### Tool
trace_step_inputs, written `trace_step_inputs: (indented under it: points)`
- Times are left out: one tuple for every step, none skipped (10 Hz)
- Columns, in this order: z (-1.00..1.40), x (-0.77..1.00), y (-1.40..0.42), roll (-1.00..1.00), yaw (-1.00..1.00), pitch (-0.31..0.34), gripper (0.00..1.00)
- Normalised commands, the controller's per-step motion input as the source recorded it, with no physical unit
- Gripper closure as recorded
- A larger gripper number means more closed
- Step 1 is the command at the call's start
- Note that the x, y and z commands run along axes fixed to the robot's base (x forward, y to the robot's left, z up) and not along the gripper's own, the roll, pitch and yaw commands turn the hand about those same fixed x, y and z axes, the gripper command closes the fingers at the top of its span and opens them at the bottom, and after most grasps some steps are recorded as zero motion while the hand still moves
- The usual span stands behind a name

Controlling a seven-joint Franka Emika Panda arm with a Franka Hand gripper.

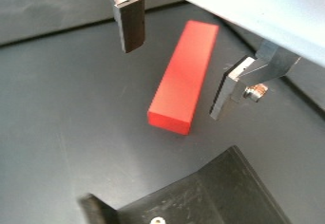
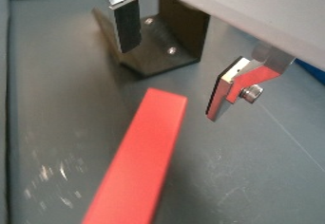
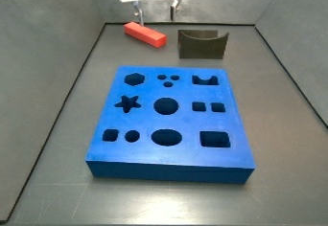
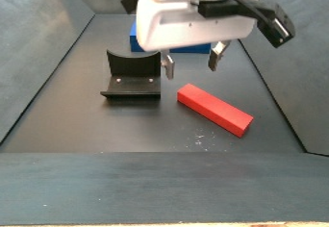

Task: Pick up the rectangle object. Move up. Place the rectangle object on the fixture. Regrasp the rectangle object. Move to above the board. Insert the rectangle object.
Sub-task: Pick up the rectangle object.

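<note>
The red-orange rectangle object lies flat on the dark floor, and shows in both side views. My gripper is open and empty and hangs above the block with one finger to each side, not touching it. It also shows in a wrist view, with the block reaching under it. The dark fixture stands close beside the block. The blue board with its dark cut-outs lies in the middle of the floor.
Dark bin walls enclose the floor on all sides. In a side view the gripper body hides most of the board. The fixture's base plate lies just past the block's end.
</note>
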Motion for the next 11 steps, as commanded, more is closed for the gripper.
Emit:
trace_step_inputs:
  points:
    - [-0.65,-0.07,0.06,0.0,0.71,-0.357,0.0]
    - [-0.64,-0.1,0.14,0.0,0.68,-0.357,0.0]
    - [-0.64,-0.13,0.22,0.0,0.65,-0.366,0.0]
    - [-0.63,-0.13,0.19,0.0,0.57,-0.369,0.0]
    - [-0.65,-0.16,0.17,0.0,0.54,-0.36,0.0]
    - [-0.66,-0.19,0.05,0.0,0.46,-0.354,0.0]
    - [-0.6,-0.13,0.0,-0.03,0.27,-0.269,0.0]
    - [-0.52,-0.12,0.0,-0.01,0.17,-0.229,0.0]
    - [-0.5,-0.14,0.0,0.0,0.12,-0.214,0.0]
    - [-0.24,-0.05,0.0,0.0,0.08,-0.06,0.0]
    - [-0.05,0.0,0.0,0.0,0.0,0.0,0.0]
